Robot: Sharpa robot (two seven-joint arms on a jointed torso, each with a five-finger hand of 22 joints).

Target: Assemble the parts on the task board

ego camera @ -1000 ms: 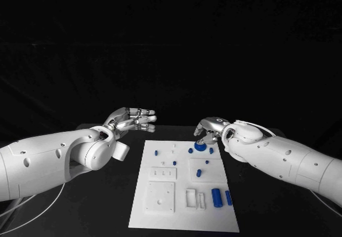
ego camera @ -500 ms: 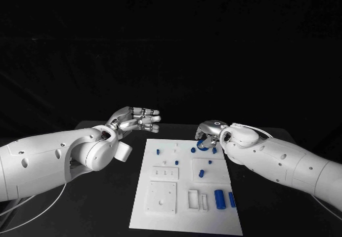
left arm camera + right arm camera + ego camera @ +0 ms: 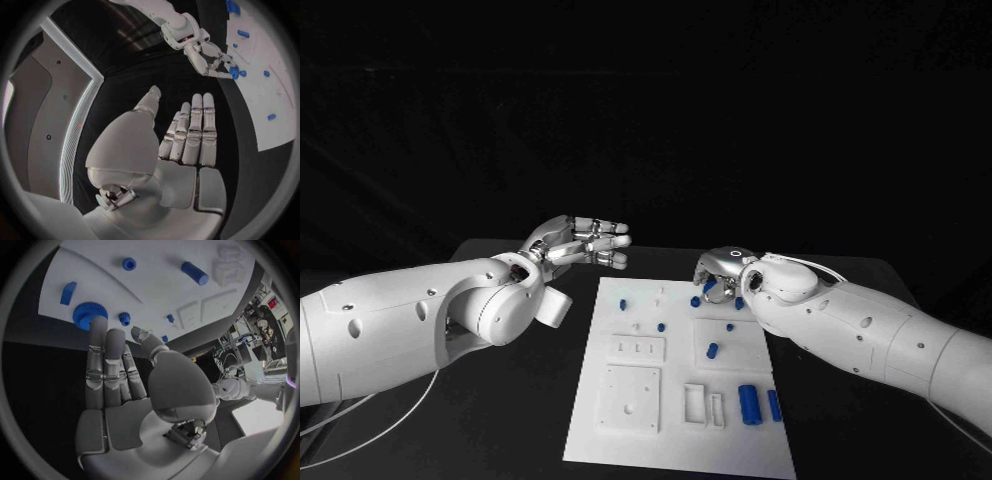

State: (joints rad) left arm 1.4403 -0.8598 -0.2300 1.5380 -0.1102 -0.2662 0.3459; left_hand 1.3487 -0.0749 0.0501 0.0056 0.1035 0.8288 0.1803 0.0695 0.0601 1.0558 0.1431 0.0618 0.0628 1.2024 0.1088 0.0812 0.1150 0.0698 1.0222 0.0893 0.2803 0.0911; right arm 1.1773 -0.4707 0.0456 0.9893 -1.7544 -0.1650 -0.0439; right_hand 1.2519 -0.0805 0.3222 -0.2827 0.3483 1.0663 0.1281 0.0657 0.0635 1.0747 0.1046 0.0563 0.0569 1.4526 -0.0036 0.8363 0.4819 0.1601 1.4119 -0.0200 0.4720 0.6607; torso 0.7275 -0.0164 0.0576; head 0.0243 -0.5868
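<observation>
Black table [image 3: 516, 400] under a dark backdrop. White board [image 3: 678, 385] lying flat mid-table, long axis running from the robot's body toward the far edge. Left hand [image 3: 581, 243] raised beyond the board's far left corner, fingers spread and straight, holding nothing, well apart from every part. Right hand [image 3: 721, 274] over the board's far right corner, fingers curled down to the edge of the blue gear [image 3: 89, 314]; fingertip [image 3: 99, 325] touching the gear's rim in the right wrist view, firm grip or not impossible to tell. Gear flat at the board's far edge, partly hidden by the fingers in the head view. Two blue cylinders [image 3: 749, 403] side by side near the board's near right corner, long axes along the board's length. Small blue pegs [image 3: 713, 351] scattered across the far half, upright or lying not clear. White recessed blocks [image 3: 627, 398] on the near left part.
</observation>
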